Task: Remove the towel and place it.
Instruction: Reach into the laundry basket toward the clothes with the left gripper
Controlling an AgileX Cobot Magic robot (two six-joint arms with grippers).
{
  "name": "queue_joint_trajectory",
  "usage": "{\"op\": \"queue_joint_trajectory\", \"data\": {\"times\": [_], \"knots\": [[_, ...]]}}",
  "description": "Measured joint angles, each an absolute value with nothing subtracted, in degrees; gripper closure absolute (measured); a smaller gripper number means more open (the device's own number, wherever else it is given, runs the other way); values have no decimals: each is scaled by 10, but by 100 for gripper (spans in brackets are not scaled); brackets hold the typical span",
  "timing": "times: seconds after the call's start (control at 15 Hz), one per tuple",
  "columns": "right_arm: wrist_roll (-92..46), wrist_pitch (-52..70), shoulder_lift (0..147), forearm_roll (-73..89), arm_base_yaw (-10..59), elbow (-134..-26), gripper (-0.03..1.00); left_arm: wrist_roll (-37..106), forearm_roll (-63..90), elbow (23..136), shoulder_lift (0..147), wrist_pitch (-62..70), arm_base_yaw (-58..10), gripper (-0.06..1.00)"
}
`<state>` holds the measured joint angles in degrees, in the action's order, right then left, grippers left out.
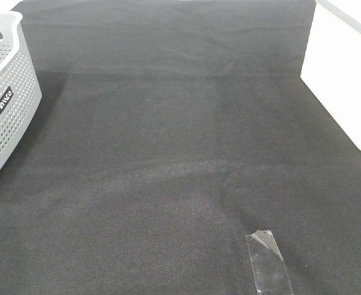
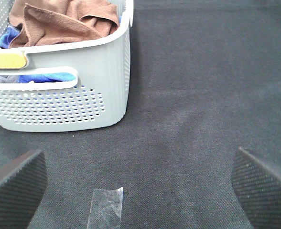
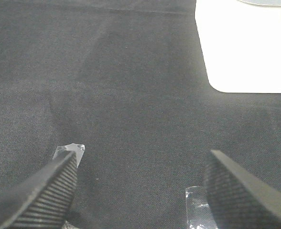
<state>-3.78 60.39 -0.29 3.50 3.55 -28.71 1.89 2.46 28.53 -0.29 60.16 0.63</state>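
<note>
Currently towel (image 2: 66, 21) crumpled in basket (image 2: 107, 90); left, right jaws wide, empty.

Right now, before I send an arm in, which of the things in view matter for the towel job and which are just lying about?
For the job:
- brown towel, bunched in the grey basket
- left gripper and right gripper, both open, empty

Lying about:
- blue cloth in the same basket
- clear tape strip
- white object at the right edge
</note>
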Motion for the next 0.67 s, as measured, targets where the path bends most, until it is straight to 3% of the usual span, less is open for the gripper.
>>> {"op": "queue_joint_trajectory", "data": {"times": [0.67], "knots": [[-38, 604, -3, 35, 36, -287, 29, 23, 31, 285, -3, 602, 6, -5]]}}
